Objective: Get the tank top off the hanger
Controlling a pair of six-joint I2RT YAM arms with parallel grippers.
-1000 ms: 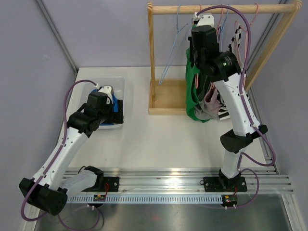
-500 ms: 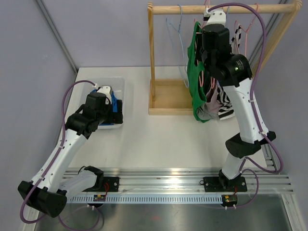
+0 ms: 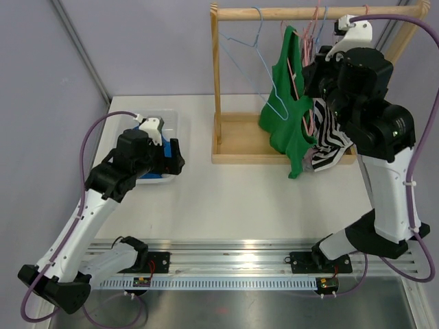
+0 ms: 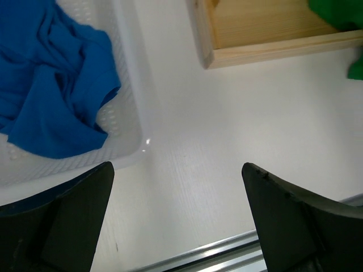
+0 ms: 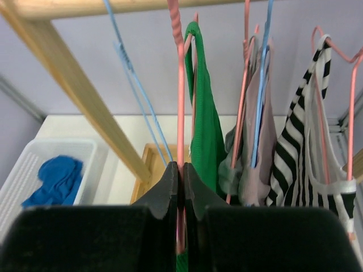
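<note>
A green tank top (image 3: 285, 113) hangs on a pink hanger (image 3: 306, 42) beneath the wooden rail (image 3: 274, 12). In the right wrist view my right gripper (image 5: 181, 169) is shut on the pink hanger's (image 5: 180, 85) wire, well below its hook. The green tank top's (image 5: 204, 130) strap loops over the hanger right behind my fingers. My left gripper (image 3: 171, 156) hovers high over the table beside the bin, far from the rack. It (image 4: 177, 167) stands open with only bare table between its fingers.
A white bin (image 3: 171, 120) holds a blue garment (image 4: 51, 96). The wooden rack's base tray (image 3: 236, 137) sits mid-table. An empty blue hanger (image 3: 257, 55) hangs left of the tank top. A grey garment (image 5: 255, 170) and a striped one (image 3: 329, 140) hang to its right.
My right arm has swung right and up along the rail, its jaws closing on the pink hanger; the green tank top now hangs spread in view. The left arm shifted slightly.
</note>
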